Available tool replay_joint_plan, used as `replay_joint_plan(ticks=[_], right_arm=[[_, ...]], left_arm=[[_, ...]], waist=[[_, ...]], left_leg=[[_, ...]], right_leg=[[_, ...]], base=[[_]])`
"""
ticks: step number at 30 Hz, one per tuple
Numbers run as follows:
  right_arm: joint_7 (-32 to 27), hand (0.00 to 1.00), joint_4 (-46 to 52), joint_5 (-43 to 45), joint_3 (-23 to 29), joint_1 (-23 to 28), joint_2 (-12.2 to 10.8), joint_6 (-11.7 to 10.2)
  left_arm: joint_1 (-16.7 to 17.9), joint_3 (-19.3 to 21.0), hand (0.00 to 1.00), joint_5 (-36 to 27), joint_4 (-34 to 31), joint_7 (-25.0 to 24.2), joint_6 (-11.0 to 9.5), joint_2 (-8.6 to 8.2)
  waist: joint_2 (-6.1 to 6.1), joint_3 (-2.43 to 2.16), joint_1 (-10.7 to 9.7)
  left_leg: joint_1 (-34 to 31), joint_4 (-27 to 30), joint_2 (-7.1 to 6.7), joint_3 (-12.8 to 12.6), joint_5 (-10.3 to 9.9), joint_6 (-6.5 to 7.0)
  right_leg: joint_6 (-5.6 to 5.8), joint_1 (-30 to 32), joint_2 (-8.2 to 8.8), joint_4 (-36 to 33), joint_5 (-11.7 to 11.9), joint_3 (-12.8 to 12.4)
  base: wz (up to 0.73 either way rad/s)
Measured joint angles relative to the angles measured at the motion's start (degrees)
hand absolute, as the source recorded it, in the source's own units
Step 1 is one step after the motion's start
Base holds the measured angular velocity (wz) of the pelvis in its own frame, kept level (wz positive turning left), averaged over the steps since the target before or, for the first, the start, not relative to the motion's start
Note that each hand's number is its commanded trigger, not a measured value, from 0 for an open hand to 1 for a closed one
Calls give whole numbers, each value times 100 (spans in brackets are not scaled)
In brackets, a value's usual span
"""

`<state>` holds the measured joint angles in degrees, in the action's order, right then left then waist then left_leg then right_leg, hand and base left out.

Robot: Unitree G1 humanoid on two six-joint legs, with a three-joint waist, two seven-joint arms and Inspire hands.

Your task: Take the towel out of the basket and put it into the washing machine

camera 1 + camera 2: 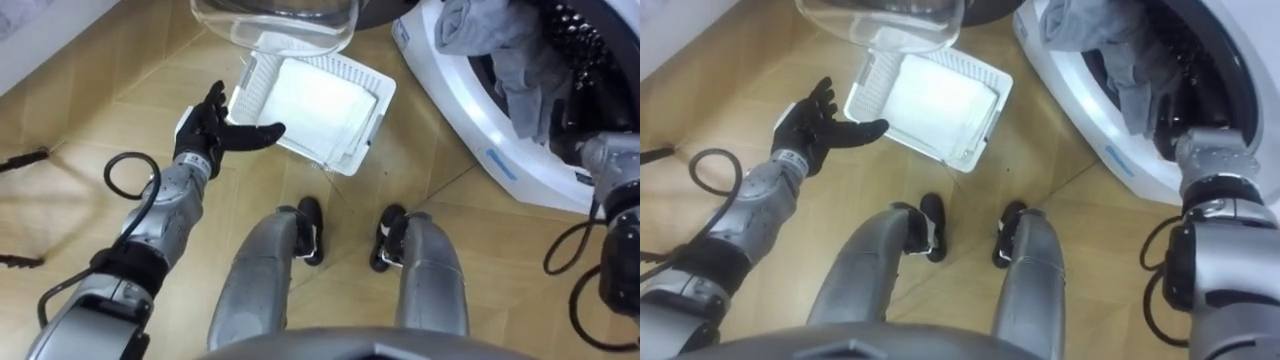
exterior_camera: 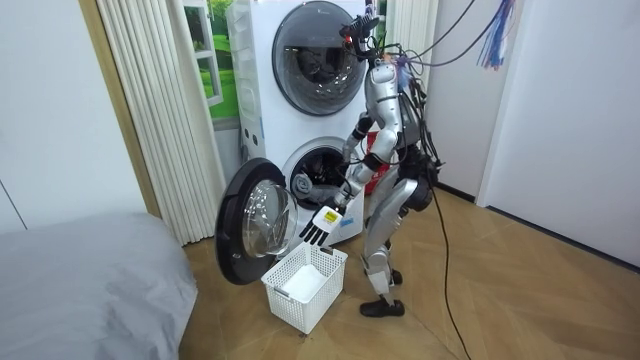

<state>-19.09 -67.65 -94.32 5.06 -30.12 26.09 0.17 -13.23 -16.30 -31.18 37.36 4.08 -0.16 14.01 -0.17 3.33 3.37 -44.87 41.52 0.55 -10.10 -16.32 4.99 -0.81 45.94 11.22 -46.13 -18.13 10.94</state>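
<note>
We see two white machines stacked against the wall. The upper machine (image 2: 318, 45) is closed. Below it, the washing machine (image 1: 470, 105) has its round door (image 2: 258, 222) swung wide open toward the room view's left. A grey bed (image 2: 90, 290) fills the near corner of the room view, well apart from the machines.

We see the robot standing on the wooden floor close before the open drum, with its feet just beside a white slatted basket (image 1: 345, 160). The basket sits on the floor below the open door. Something flat and white lies in its bottom, and we cannot tell whether it is cloth.

The grey towel (image 1: 500, 50) lies bunched partly inside the drum, with one end sticking out over the rim of the opening.

The left hand (image 1: 215, 130), in a black glove, hovers at the basket's near left edge. Its fingers are spread and straight, the thumb points toward the basket, and it holds nothing. The right arm reaches past the rim into the drum beside the towel. We cannot tell whether the right hand is holding anything in there.
</note>
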Motion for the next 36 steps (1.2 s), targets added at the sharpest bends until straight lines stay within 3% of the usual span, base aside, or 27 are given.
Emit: replay_joint_plan(ticks=[7, 15, 22, 25, 29, 31, 32, 34, 36], right_arm=[[596, 0, -188, 293, -175, 16, -45, 55], [1271, 0, -581, 603, -604, 248, -194, 113], [1983, 0, -831, 1451, -835, 696, -706, 128], [2232, 0, -866, 1744, -893, 938, -816, 201], [2439, 0, -922, 2213, -1003, 1265, -937, 251], [2525, 0, -988, 2723, -1072, 1482, -991, 262], [2556, 0, -988, 2850, -1084, 1591, -1016, 252], [2680, 0, -1028, 3450, -1137, 1924, -1129, 247], [2721, 0, -1007, 3847, -1205, 2210, -1191, 242]], left_arm=[[-22, -77, 0, -87, 14, -85, 59, -7], [-12, -84, 0, -57, 313, -211, 161, -79], [46, -64, 0, 202, 430, -379, 248, -306], [177, -57, 0, 236, 469, -419, 247, -306], [409, -14, 0, 801, 578, -425, 248, -305], [683, 8, 0, 1234, 576, -423, 245, -313], [767, 12, 0, 1333, 574, -422, 243, -311], [1092, 61, 0, 1591, 614, -421, 208, -314], [1246, 68, 0, 1875, 831, -421, 138, -308]], waist=[[-3, -1, 4], [-1, -1, 15], [76, -48, 23], [119, -77, 26], [123, -91, 19], [122, -96, -6], [116, -107, -14], [64, -214, -46], [48, -248, -46]], left_leg=[[17, -29, 61, -7, 3, -6], [538, -341, 101, 68, 13, -25], [1106, -734, 175, 106, 52, -62], [1358, -918, 170, 105, 60, -77], [1742, -1200, 167, 120, 93, -129], [2082, -1387, 146, 113, 115, -165], [2171, -1451, 139, 115, 125, -178], [2511, -1732, 68, 146, 188, -219], [2794, -1909, 79, 141, 216, -250]], right_leg=[[0, -46, -76, 169, 90, 18], [63, -677, -238, 645, 215, 67], [105, -1380, -406, 1276, 435, 181], [122, -1644, -439, 1480, 462, 196], [141, -2044, -519, 1798, 515, 187], [150, -2363, -546, 2007, 524, 194], [150, -2454, -552, 2071, 526, 205], [158, -2796, -561, 2315, 535, 276], [160, -3128, -613, 2582, 587, 332]], base=[[-4], [-1], [-5], [0], [0], [0], [0], [11], [6]])
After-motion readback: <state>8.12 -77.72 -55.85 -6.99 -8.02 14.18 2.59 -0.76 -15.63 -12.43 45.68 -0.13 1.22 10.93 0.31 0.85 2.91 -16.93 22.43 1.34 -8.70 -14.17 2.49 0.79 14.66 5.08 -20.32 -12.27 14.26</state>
